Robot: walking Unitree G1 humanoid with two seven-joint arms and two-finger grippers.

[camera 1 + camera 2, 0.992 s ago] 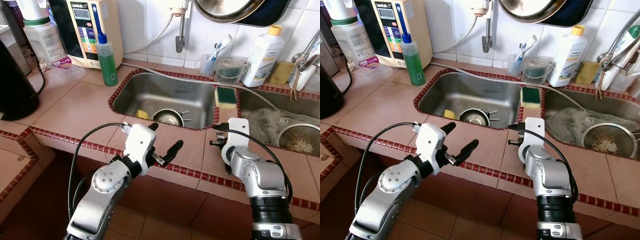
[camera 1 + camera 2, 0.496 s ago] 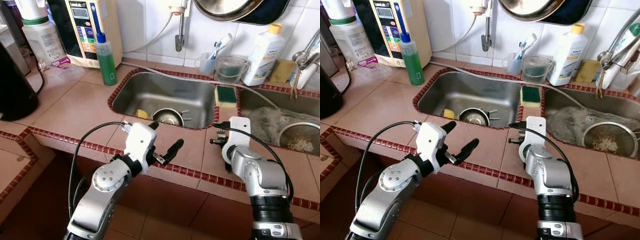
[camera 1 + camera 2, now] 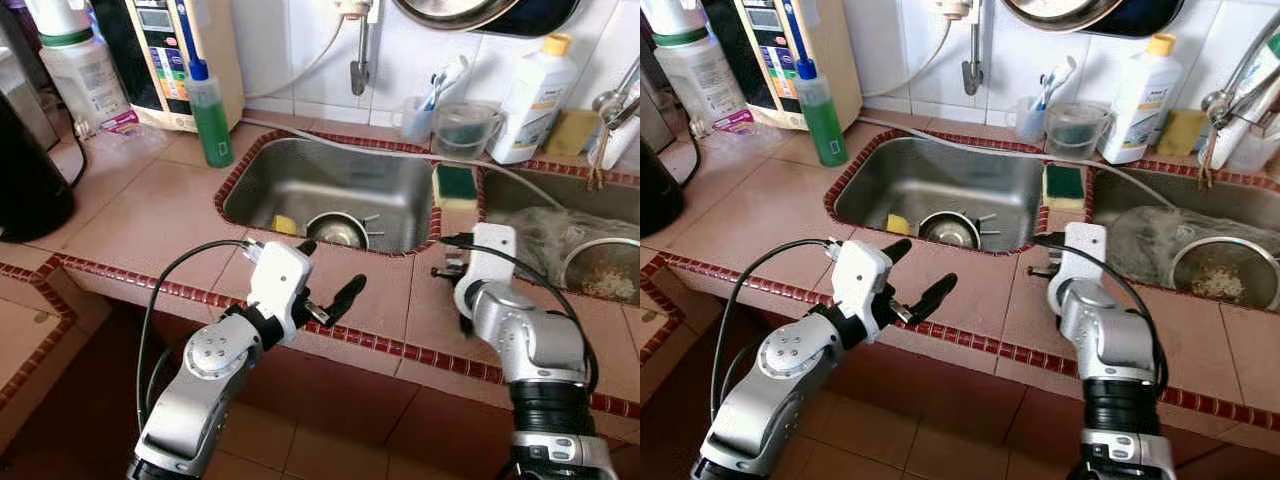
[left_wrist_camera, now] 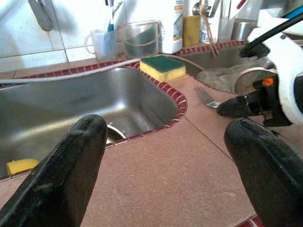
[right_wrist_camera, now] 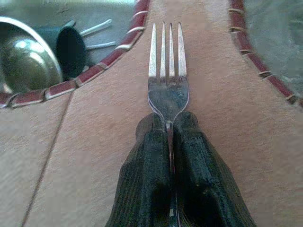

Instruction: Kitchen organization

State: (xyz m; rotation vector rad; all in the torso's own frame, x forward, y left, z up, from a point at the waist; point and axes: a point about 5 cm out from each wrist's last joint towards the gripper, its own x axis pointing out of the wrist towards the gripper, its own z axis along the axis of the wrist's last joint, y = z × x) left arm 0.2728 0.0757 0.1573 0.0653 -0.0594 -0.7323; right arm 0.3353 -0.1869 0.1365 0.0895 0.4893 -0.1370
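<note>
A silver fork is held by its handle in my right gripper, which is shut on it. The tines point forward, low over the tiled strip between the two sinks. In the left wrist view the fork shows just beyond the right wrist. My left gripper is open with nothing between its fingers, above the counter in front of the left sink. A metal bowl and a yellow sponge lie in that sink.
A green-and-yellow sponge sits on the divider behind the right gripper. The right sink holds a strainer and a plastic bag. A green soap bottle, a white bottle and cups line the back wall. A black kettle stands far left.
My right gripper, still shut on the fork, has shifted slightly to the right. The camera has tilted a little. The left arm holds its place.
</note>
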